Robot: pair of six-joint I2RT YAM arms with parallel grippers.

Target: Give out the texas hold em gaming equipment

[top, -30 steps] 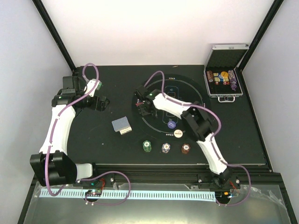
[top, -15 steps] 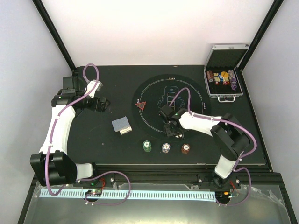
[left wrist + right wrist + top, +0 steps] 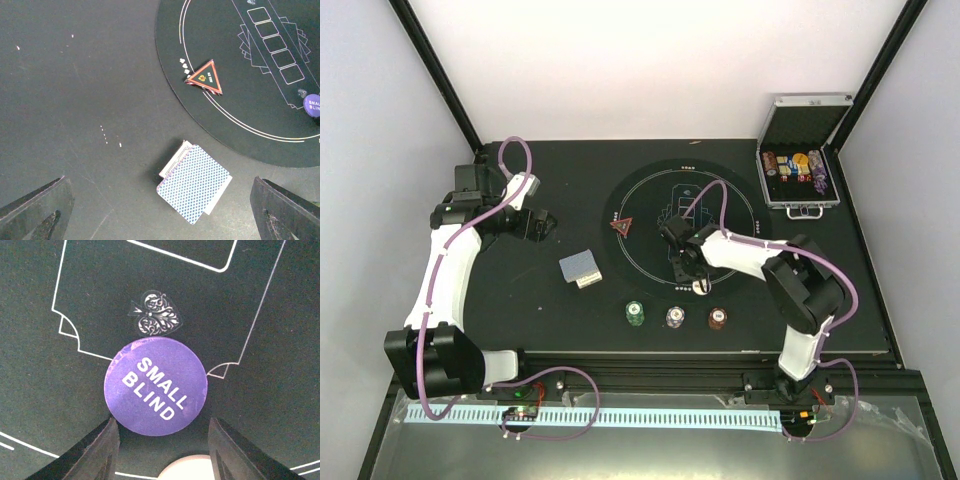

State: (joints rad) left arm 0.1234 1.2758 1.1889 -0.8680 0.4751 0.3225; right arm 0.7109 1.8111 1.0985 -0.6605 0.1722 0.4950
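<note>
A purple round disc [image 3: 155, 386] marked SMALL BLIND lies flat on the black round mat [image 3: 730, 205]. My right gripper [image 3: 163, 435] hangs low over it, open. The disc's near edge sits between the two fingertips, and I see no grip on it. A white round button [image 3: 187, 469] lies just behind the tips. In the top view the right gripper [image 3: 682, 258] hides the purple disc. The red triangular marker [image 3: 621, 226] lies on the mat's left edge. A blue-backed card deck [image 3: 195, 182] lies off the mat. My left gripper [image 3: 158, 210] is wide open above the table beside the deck, holding nothing.
Green [image 3: 636, 314], purple-white [image 3: 675, 317] and red-brown [image 3: 718, 319] chips lie in a row near the table's front edge. The open silver case [image 3: 800, 170] with chip rolls stands at the back right. The left arm [image 3: 445, 270] curves along the left side.
My right gripper has left the triangular marker at the mat's left edge and swung to the purple disc. Its jaws have narrowed. The left arm has not moved.
</note>
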